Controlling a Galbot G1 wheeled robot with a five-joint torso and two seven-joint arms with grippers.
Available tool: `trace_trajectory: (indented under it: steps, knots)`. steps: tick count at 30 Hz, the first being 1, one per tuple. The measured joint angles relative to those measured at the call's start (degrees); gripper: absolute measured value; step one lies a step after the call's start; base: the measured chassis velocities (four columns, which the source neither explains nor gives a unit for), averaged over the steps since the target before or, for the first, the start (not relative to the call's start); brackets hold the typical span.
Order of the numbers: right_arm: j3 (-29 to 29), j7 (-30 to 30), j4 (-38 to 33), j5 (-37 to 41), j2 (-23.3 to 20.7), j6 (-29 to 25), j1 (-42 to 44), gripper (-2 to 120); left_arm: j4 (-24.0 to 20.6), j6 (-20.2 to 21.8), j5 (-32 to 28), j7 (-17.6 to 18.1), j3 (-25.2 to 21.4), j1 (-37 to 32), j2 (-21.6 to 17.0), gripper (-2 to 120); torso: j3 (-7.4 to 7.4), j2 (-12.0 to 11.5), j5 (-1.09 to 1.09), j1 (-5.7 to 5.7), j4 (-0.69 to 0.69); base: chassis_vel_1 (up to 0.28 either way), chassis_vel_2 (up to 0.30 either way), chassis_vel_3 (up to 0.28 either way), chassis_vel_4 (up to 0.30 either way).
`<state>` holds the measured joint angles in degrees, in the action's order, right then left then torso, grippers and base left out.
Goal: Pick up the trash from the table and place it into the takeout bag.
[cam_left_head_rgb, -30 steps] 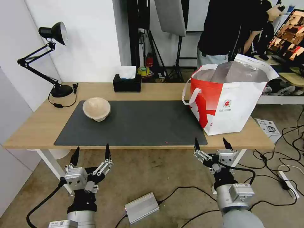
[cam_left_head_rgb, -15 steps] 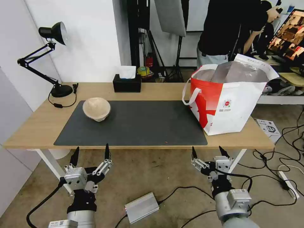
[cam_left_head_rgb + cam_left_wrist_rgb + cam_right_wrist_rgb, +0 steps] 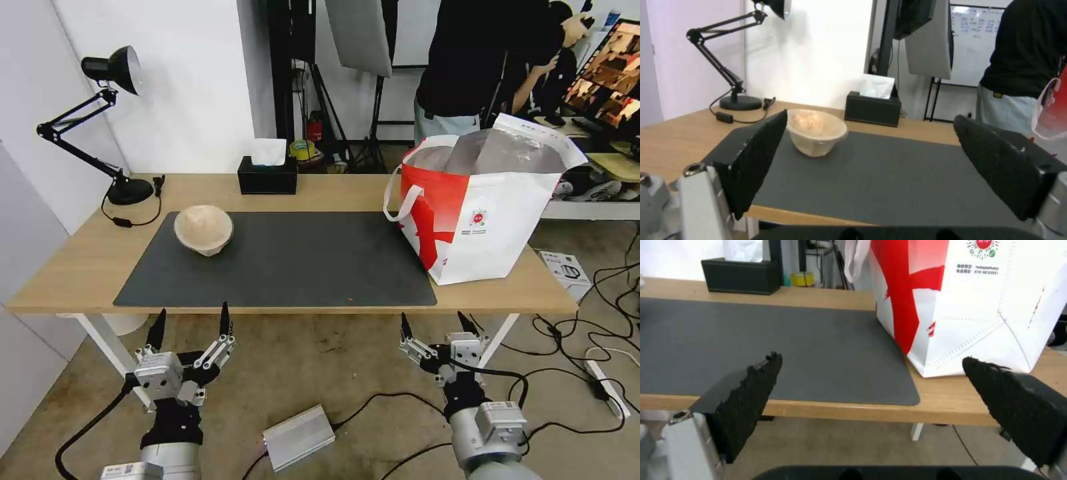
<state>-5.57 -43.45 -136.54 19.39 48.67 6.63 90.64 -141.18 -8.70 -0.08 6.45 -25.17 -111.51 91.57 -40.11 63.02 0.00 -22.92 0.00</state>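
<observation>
We see one beige bowl on the mat, tissue box and lamp behind, one takeout bag at the right; left gripper and right gripper gape empty in front of the table.

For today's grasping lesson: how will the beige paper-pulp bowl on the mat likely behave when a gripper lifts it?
The beige paper-pulp bowl looks moulded and thin-walled, so it is probably light and crushable. Its narrow foot under a wide rim suggests that a push could tip it.

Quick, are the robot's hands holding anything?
Left gripper: open, holding nothing, in front of the table's front edge.
Right gripper: open, holding nothing, in front of the table's front edge.
</observation>
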Motion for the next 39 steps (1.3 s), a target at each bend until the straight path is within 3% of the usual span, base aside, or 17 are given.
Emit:
trace_trajectory:
  steps: [25, 39]
  knots:
    - [-0.1, -0.1, 0.0, 0.0, 0.0, 0.0, -0.1, 100, -0.8, 0.2, -2.1, 0.4, -1.4, 1.5, -0.1, 100, 0.0, 0.0, 0.0, 0.0, 0.0, 0.0, 0.0, 0.0, 0.0]
    - [-0.1, -0.1, 0.0, 0.0, 0.0, 0.0, -0.1, 100, -1.9, 5.5, -14.9, 4.2, -3.3, 6.2, -0.4, 100, 0.0, 0.0, 0.0, 0.0, 0.0, 0.0, 0.0, 0.0, 0.0]
